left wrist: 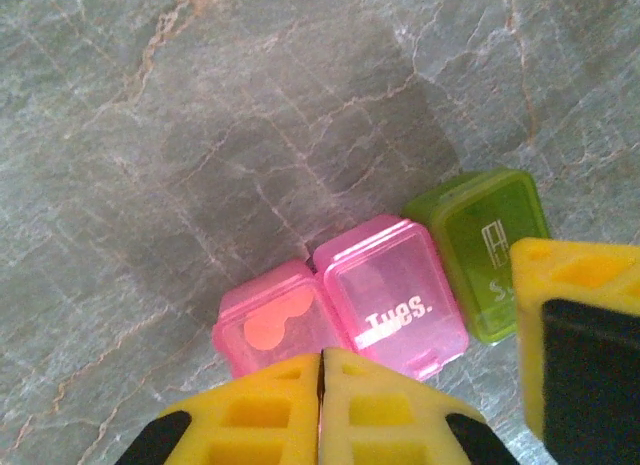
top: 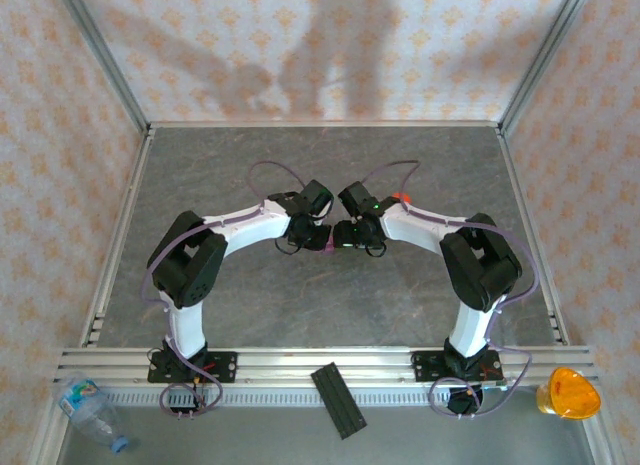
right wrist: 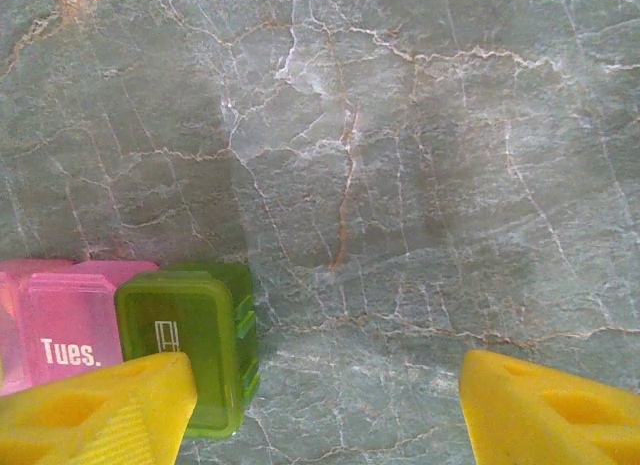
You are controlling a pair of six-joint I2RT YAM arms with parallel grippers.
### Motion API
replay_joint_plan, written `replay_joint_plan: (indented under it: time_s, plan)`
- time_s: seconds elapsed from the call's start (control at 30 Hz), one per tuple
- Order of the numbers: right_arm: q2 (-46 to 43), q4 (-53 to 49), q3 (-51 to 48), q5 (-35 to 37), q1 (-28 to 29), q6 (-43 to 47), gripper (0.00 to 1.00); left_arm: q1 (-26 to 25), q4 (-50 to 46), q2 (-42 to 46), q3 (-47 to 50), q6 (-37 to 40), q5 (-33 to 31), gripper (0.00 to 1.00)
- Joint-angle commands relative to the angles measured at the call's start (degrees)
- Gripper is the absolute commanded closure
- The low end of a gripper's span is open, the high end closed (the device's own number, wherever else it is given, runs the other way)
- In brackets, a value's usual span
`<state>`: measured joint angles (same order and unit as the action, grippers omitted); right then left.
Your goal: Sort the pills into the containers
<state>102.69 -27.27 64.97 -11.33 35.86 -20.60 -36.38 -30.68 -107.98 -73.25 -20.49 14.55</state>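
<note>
Showing the two arms bent inward so that their wrists meet near the middle of the grey veined surface [top: 300, 315]. The containers [top: 329, 247] lie on that surface directly beneath the meeting wrists, seen from above as a small pink fleck.

Left wrist view: the left claw [left wrist: 322, 375] has its yellow fingers pressed together with nothing between them. Their tips sit just over the near edge of two joined pink boxes [left wrist: 385, 297]. One lid reads "Tues.", and a pale orange shape [left wrist: 277, 325] shows through the lid of its neighbour. A green box [left wrist: 485, 250] sits against the other side of the "Tues." box, its lid down.

Right wrist view: the right claw [right wrist: 325, 410] stands with its fingers wide apart and grips nothing. One finger [right wrist: 100, 410] overlaps the near corner of the green box, though contact cannot be judged. The other finger hangs over bare surface.
</note>
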Motion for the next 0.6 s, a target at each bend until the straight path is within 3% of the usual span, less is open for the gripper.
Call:
replay_joint_plan:
  time_s: [0.0,0.57]
  plan:
    - [2.34,-1.32,-0.2,3.76,0.09,-0.59,0.29,-0.28,-5.69,1.63,-0.38,1.31,-1.45,0.91]
    - [2.47,-1.21,-0.19,3.78,0.09,-0.7,0.29,-0.62,-4.83,-2.77,0.88,0.78,-2.91,0.91]
